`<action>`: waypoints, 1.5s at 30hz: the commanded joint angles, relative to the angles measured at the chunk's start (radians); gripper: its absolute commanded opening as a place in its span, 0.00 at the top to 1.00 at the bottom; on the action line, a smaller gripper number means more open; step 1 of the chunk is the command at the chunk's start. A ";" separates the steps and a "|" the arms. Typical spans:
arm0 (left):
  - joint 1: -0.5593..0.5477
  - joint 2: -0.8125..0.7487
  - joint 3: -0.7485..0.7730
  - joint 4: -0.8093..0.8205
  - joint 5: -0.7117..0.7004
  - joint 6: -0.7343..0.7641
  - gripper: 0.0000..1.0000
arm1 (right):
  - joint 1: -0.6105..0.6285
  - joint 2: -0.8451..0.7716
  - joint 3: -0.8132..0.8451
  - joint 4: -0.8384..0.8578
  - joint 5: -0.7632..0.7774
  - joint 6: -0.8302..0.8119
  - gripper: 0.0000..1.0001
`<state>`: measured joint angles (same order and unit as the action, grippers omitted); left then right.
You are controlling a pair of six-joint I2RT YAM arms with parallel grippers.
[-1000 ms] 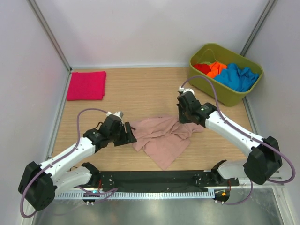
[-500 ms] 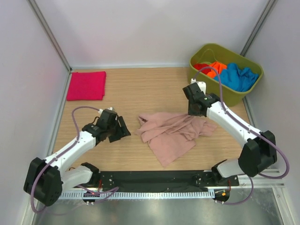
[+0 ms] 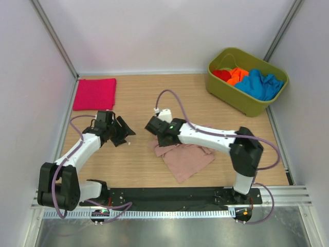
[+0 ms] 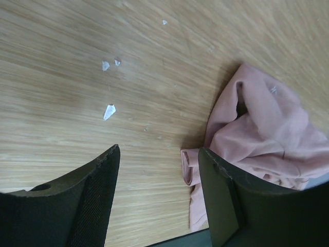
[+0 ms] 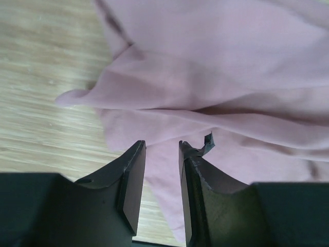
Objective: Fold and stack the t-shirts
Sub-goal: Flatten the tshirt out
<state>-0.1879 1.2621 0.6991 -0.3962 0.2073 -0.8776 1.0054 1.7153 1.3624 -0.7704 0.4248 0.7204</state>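
My left gripper [image 3: 123,135] hangs over the bare wooden tabletop [image 3: 139,98], jaws spread wide and empty, just left of the crumpled dusty-pink cloth t-shirt [image 3: 187,157]. My right gripper [image 5: 162,154] sits above that shirt's left edge, jaws parted only narrowly with nothing between them. The shirt lies mid-table, toward the front. A folded magenta t-shirt [image 3: 94,93] rests at the back left. A red t-shirt [image 3: 222,75], an orange t-shirt [image 3: 237,75] and a blue t-shirt [image 3: 259,85] sit bunched in the olive-green plastic tub [image 3: 241,105] at the back right.

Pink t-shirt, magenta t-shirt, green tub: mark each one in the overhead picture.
Dusty-pink t-shirt [image 3: 186,161]: top external view, middle of its uncovered cloth.
Magenta t-shirt [image 3: 94,94]: top external view, centre of the folded square.
Olive-green tub [image 3: 231,94]: top external view, its outer front wall.
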 commanded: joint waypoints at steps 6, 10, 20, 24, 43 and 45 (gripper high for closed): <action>0.099 -0.066 -0.021 0.040 0.066 0.000 0.36 | 0.163 0.236 0.184 0.042 0.106 0.027 0.61; 0.117 -0.059 -0.032 0.043 0.075 0.017 0.36 | 0.190 0.311 0.213 0.014 0.147 0.019 0.61; 0.119 -0.052 -0.033 0.060 0.089 0.011 0.36 | 0.193 0.365 0.227 0.000 0.235 -0.016 0.62; 0.119 -0.052 -0.035 0.059 0.090 0.014 0.36 | 0.193 0.377 0.227 0.022 0.221 -0.022 0.61; 0.119 -0.043 -0.058 0.089 0.093 0.002 0.36 | 0.193 0.416 0.250 -0.025 0.304 -0.009 0.95; 0.119 -0.044 -0.062 0.089 0.086 0.006 0.36 | 0.193 0.350 0.254 -0.072 0.345 0.004 0.99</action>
<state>-0.0761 1.2182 0.6468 -0.3466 0.2844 -0.8799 1.1957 2.1407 1.5787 -0.7761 0.6659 0.6914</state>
